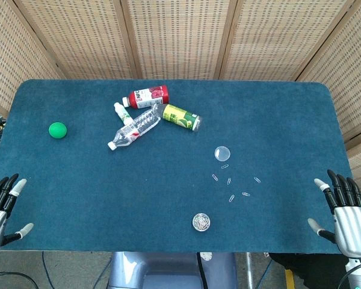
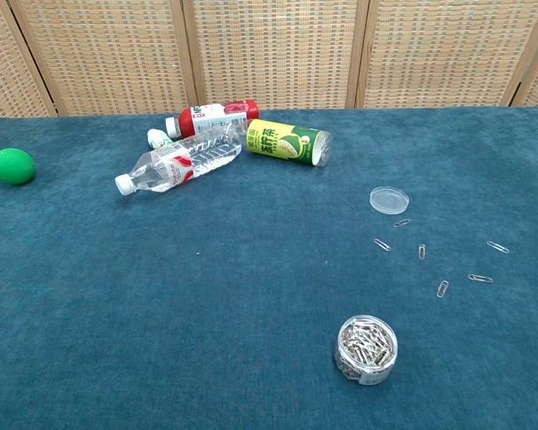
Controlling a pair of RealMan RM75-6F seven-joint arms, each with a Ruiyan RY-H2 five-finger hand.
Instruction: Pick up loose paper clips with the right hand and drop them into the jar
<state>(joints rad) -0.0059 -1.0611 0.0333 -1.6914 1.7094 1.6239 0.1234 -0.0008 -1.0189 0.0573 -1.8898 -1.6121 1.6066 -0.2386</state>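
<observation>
Labels on the bottles (image 2: 251, 136) are too small to read.

The left robot hand (image 1: 1, 208) and right robot hand (image 1: 346, 212) are cut off by the head view's lower corners — the chest view shows neither. The small white-capped bottle (image 2: 159, 138) lies mostly hidden behind the clear plastic water bottle (image 2: 181, 162). The blue felt tabletop (image 2: 206, 296) runs past the chest view's edges.

head view: high, looking steeply down on the whole table (image 1: 277, 108). chest view: lower, nearer, facing forward across it. both share the jar (image 2: 366, 348), clips, bottles.
</observation>
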